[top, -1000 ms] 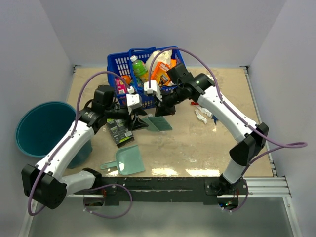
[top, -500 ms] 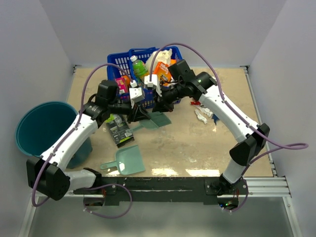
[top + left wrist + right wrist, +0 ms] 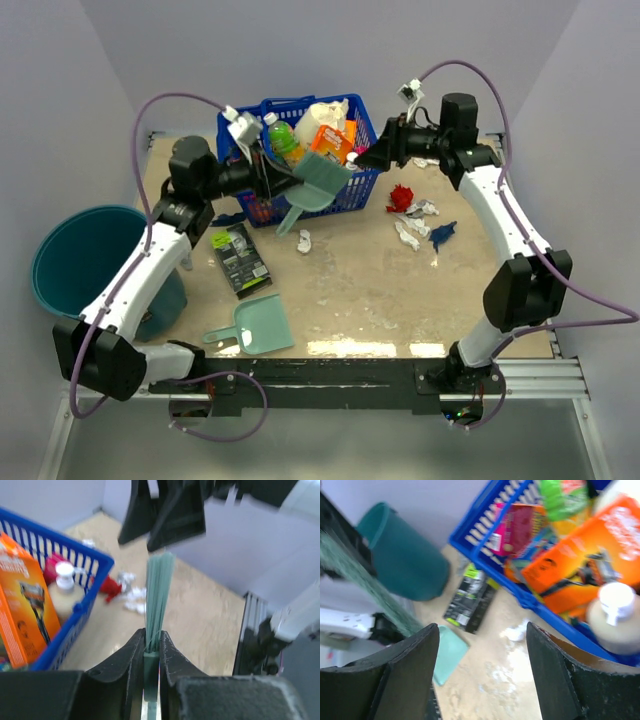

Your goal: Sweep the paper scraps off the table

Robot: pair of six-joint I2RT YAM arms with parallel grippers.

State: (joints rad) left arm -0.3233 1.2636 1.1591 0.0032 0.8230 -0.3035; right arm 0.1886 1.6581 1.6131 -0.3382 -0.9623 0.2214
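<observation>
My left gripper [image 3: 284, 190] [image 3: 151, 647] is shut on the mint-green brush [image 3: 318, 178], holding it raised at the front of the blue basket. The bristles [image 3: 159, 592] point away from the jaws. My right gripper [image 3: 376, 155] [image 3: 481, 627] hangs open and empty at the basket's right corner, apart from the brush. Paper scraps lie on the table [image 3: 380, 290]: a red one [image 3: 401, 196] [image 3: 109, 586], white ones [image 3: 407, 235] [image 3: 132, 597], a dark blue one [image 3: 442, 232], and a white one [image 3: 304, 240] [image 3: 516, 632] in front of the basket.
The blue basket [image 3: 235, 135] full of goods stands at the back. A mint-green dustpan [image 3: 258, 327] [image 3: 449, 655] lies near the front edge. A black-and-green packet [image 3: 240, 260] lies left of centre. A teal bucket [image 3: 85, 260] stands off the table's left side.
My right gripper has let go of the brush, opened, and pulled back to the upper right. My left gripper closed on the brush and lifted it toward the basket.
</observation>
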